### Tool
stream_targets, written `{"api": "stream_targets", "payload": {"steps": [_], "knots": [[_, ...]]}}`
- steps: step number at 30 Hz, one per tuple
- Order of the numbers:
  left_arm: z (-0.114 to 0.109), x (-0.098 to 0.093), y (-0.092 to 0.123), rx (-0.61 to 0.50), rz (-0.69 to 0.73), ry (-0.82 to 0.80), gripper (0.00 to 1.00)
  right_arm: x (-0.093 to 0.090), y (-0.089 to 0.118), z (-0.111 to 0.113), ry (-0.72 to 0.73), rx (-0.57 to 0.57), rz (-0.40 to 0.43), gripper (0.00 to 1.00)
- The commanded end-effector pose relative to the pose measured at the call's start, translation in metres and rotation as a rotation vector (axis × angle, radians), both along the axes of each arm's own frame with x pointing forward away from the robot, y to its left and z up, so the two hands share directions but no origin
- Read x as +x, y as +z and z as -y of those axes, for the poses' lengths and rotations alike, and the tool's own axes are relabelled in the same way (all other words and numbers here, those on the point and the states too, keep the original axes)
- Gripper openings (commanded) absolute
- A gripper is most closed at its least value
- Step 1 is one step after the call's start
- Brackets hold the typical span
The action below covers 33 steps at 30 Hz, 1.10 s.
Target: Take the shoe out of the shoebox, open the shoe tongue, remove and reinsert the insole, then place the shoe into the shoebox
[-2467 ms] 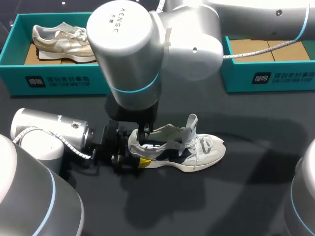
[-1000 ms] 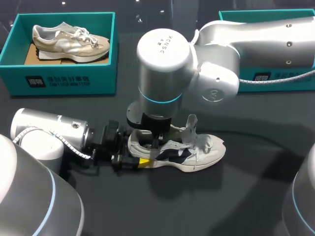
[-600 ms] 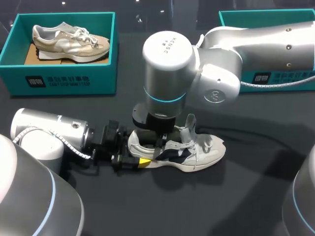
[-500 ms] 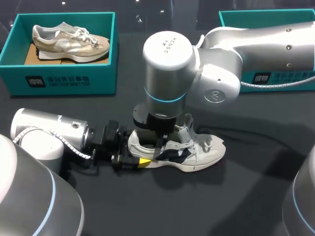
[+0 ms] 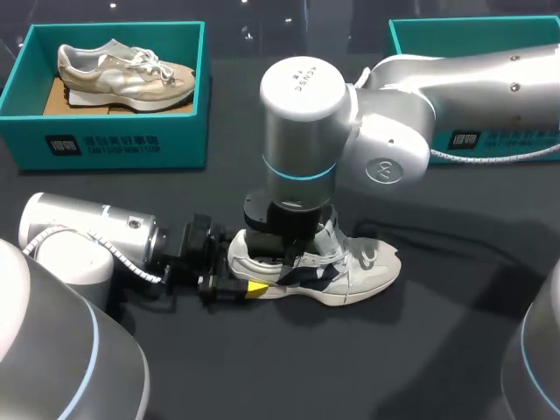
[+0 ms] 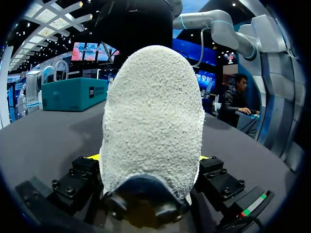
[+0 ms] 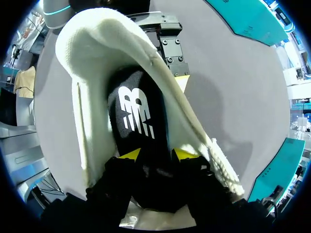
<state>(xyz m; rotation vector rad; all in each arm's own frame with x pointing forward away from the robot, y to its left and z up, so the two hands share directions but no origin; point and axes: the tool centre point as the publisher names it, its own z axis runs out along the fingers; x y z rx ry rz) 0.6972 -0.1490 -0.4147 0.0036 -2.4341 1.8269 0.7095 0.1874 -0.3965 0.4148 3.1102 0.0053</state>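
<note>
A white shoe [image 5: 360, 275] lies on its sole on the dark table, toe to the right. My left gripper [image 5: 234, 285] lies low at its heel; in the left wrist view the white heel [image 6: 153, 107] fills the gap of the left gripper [image 6: 148, 158], with both fingers against its sides. My right gripper [image 5: 289, 248] points down into the shoe's opening. In the right wrist view the right gripper [image 7: 156, 155] has its yellow tips apart over the black insole [image 7: 138, 109], which lies flat inside the shoe [image 7: 85, 121]. Nothing is pinched between them.
A teal shoebox [image 5: 105, 140] at the back left holds a beige shoe [image 5: 122, 70]. A second teal shoebox [image 5: 490, 138] stands at the back right, partly behind my right arm. Bare dark table lies in front of the white shoe.
My right arm has shifted slightly right and lower into the shoe, partly hiding the raised tongue. Its fingers have spread apart from shut. The left arm and shoe stayed still.
</note>
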Motion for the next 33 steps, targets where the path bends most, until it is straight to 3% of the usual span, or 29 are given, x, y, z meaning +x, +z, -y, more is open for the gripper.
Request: {"api": "stream_targets", "payload": {"steps": [1,4,6,10,18,24,33], "knots": [[-0.001,-0.002,-0.003,0.001,0.0,0.0,0.0,0.007,-0.013,-0.001,0.016,0.0,-0.045,0.44],[-0.001,-0.002,-0.003,0.001,0.0,0.0,0.0,0.004,-0.019,-0.003,0.031,0.007,-0.061,0.41],[-0.001,-0.002,-0.003,0.001,0.0,0.0,0.0,0.0,-0.022,-0.004,0.044,0.013,-0.075,0.33],[-0.001,-0.002,-0.003,0.001,0.0,0.0,0.0,-0.01,-0.03,-0.003,0.053,0.026,-0.104,0.0],[-0.001,-0.002,-0.003,0.001,0.0,0.0,0.0,-0.028,-0.029,0.006,0.035,0.044,-0.107,0.0],[-0.001,-0.002,-0.003,0.001,0.0,0.0,0.0,-0.031,-0.021,0.012,0.02,0.063,-0.08,0.0],[-0.001,-0.002,-0.003,0.001,0.0,0.0,0.0,-0.031,0.009,0.026,0.019,0.14,0.016,0.0]]}}
